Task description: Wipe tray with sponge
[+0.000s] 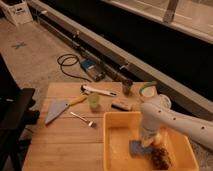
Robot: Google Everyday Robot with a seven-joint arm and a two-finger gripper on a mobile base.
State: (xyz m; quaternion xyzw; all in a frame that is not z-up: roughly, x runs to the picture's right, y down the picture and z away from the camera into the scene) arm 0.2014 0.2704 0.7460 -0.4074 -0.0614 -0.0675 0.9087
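tray: the yellow rectangular plastic tray (108,146) is set on the right part of the pale wooden slatted table (65,146), near its front edge.
sponge: a blue flat sponge (135,148) is seen lying on the tray floor, towards the middle.
gripper: the gripper (146,143) is lowered inside the tray, right at the sponge's right edge, below the white perforated arm (156,114) that is bent down from the right.
gripper state: it is closed, but whether it is clamped on the sponge cannot be told.
debris: a brown crumbly clump (161,158) is found in the tray, just right of the sponge.
left of tray: a grey flat scraper with a yellow handle (57,110) and a small metal fork (83,119) are laid on the table.
behind tray: a pale green cup (94,102), a white long tool (98,90), a small black block (121,105), a dark small cup (127,86) and a white bowl with a green rim (148,90) are placed there.
floor: a black coiled cable (67,63) is lying beside a blue box (91,69).
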